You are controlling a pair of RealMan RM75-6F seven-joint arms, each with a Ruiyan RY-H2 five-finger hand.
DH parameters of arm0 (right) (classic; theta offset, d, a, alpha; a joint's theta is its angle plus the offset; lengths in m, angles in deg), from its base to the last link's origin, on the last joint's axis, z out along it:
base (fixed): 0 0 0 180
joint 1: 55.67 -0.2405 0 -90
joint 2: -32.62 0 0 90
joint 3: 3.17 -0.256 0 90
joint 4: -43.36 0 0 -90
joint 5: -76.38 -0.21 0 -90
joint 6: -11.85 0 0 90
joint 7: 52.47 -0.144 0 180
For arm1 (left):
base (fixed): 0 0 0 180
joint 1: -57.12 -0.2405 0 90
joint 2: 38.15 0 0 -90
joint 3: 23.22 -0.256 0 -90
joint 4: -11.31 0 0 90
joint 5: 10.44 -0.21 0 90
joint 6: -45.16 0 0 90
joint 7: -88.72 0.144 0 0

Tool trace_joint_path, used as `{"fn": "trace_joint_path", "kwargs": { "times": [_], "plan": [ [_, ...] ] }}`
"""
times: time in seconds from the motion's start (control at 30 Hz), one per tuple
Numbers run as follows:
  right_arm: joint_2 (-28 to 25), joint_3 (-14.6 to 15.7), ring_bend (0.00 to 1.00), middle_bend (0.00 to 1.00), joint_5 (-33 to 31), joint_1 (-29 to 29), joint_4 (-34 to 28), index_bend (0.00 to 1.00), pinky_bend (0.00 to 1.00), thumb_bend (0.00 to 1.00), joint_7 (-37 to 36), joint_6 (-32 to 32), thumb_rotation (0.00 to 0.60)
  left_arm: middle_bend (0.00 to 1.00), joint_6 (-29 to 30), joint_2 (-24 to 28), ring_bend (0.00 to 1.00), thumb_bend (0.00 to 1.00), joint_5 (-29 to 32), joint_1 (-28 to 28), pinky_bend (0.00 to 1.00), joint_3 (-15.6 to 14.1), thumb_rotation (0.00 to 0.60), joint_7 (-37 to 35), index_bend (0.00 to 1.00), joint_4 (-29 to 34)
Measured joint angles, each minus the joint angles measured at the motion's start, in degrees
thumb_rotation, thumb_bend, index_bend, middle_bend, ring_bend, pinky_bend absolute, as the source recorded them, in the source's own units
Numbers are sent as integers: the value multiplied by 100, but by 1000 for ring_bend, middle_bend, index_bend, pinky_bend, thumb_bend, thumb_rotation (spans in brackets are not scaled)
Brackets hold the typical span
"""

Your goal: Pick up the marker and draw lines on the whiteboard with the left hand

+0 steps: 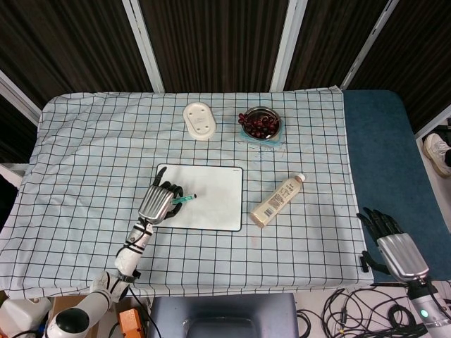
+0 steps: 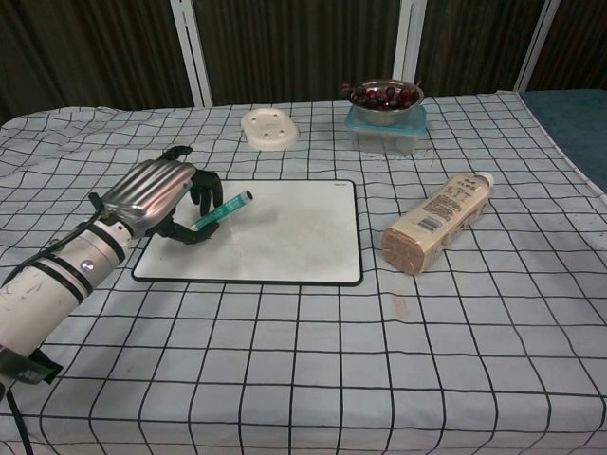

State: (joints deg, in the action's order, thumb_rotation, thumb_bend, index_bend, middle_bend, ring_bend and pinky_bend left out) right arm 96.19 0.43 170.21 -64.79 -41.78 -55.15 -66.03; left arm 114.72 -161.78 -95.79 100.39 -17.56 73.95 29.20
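My left hand [image 1: 158,204] [image 2: 159,197] grips a teal marker [image 1: 183,201] [image 2: 223,210] over the left part of the white whiteboard [image 1: 211,197] [image 2: 285,237]. The marker lies tilted, its visible end pointing right and slightly away from me; the other end is hidden inside the fingers. I cannot tell whether it touches the board. My right hand [image 1: 391,243] hangs beyond the cloth's right front corner over the blue table top, fingers spread and holding nothing; the chest view does not show it.
A tan bottle [image 1: 277,201] [image 2: 438,222] lies on its side right of the board. Behind the board stand a cream soap dish [image 1: 199,120] [image 2: 269,127] and a metal bowl of dark fruit [image 1: 260,124] [image 2: 384,97] on a clear box. A checkered cloth [image 1: 91,155] covers most of the table.
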Motion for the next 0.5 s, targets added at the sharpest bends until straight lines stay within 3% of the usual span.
{"fn": "trace_joint_path", "kwargs": {
  "times": [0.2, 0.5],
  "plan": [
    [-4, 0, 0, 0, 8, 5, -16, 0, 126, 323, -5, -9, 600, 781, 355, 36, 446, 556, -118, -2, 63, -55, 600, -7, 759, 291],
    [-29, 16, 0, 0, 66, -3, -19, 0, 126, 322, -50, -29, 600, 779, 231, -61, 447, 559, -128, 142, 63, -11, 600, 78, 759, 523]
  ]
}}
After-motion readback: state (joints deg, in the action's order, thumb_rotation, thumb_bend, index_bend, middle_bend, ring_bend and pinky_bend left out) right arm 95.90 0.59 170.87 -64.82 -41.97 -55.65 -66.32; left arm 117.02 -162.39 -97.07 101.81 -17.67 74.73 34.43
